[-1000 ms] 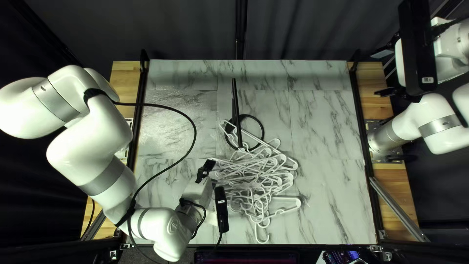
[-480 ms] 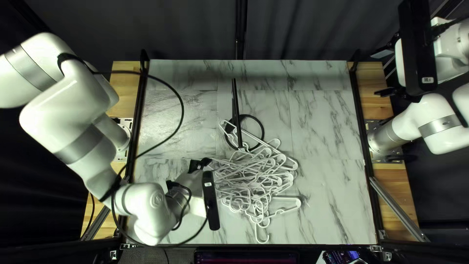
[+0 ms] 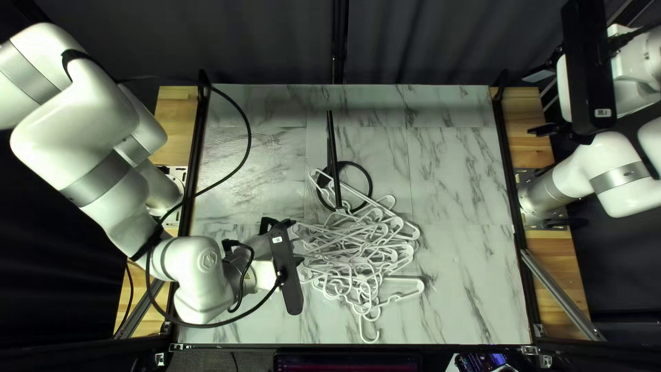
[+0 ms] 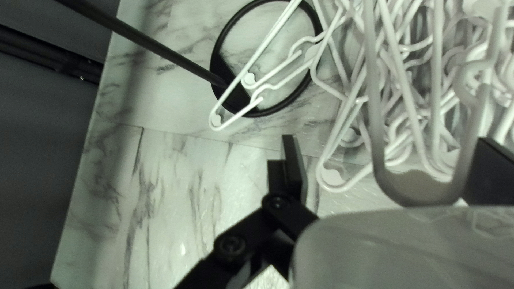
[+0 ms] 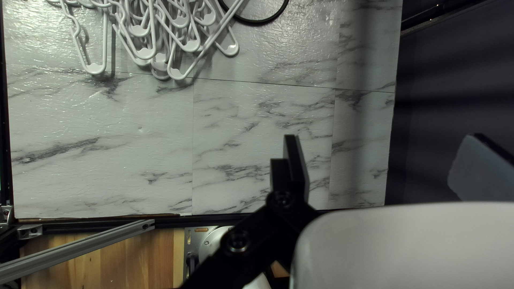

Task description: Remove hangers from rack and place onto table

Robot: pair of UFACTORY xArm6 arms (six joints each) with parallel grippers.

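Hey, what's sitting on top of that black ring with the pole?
White hangers lie across the black ring, near the foot of the pole. The bits of ring directly beneath them are covered and can't be seen.

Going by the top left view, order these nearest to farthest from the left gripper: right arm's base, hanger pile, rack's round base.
1. Hanger pile, right at the left gripper.
2. Rack's round base, toward the table's far edge.
3. Right arm's base, across at the right edge.
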